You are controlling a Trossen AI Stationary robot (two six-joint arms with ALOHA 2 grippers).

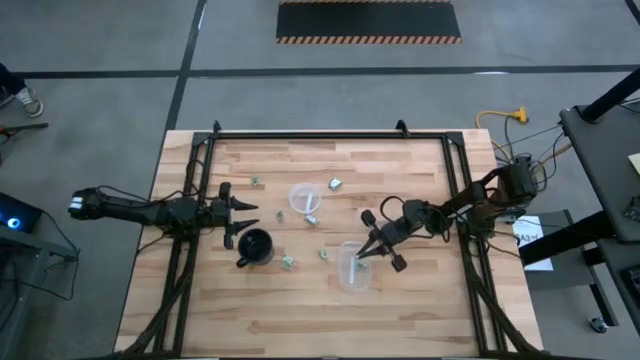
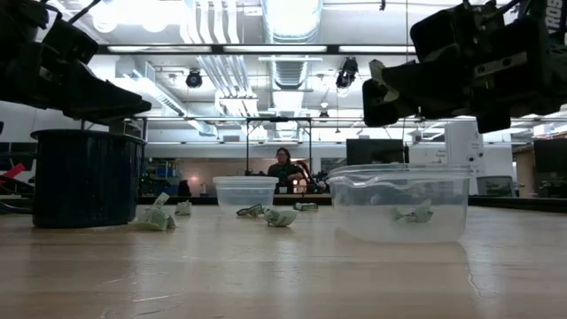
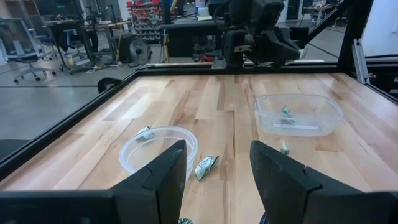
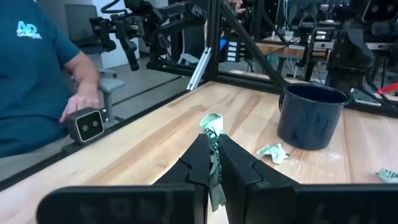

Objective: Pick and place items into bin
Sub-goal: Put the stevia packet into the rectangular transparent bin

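Observation:
My right gripper (image 1: pixel 372 247) hangs over the clear rectangular bin (image 1: pixel 352 268), shut on a folded pale green piece (image 4: pixel 212 126). The bin holds one piece (image 2: pixel 409 213). My left gripper (image 1: pixel 243 214) is open and empty, just above and beside the black mug (image 1: pixel 256 245). Loose pale green and whitish pieces lie on the table: two at the far side (image 1: pixel 257 181) (image 1: pixel 335 183), two by the round clear container (image 1: pixel 312 219), and two between mug and bin (image 1: pixel 288 262) (image 1: pixel 324 254). My right gripper pinches the folded piece between its two fingertips (image 4: pixel 200 163). The piece's upper end (image 4: pixel 212 121) sticks out past the tips and the rest runs back between the fingers. It is lifted clear of the table, above the bin.
A round clear container (image 1: pixel 305 198) stands mid-table with a piece at its edge (image 3: pixel 145 133). A dark frame (image 1: pixel 330 135) rails the tabletop. A person in a teal shirt (image 4: pixel 31 81) sits beyond the table's edge, a hand by a small camera (image 4: pixel 84 124).

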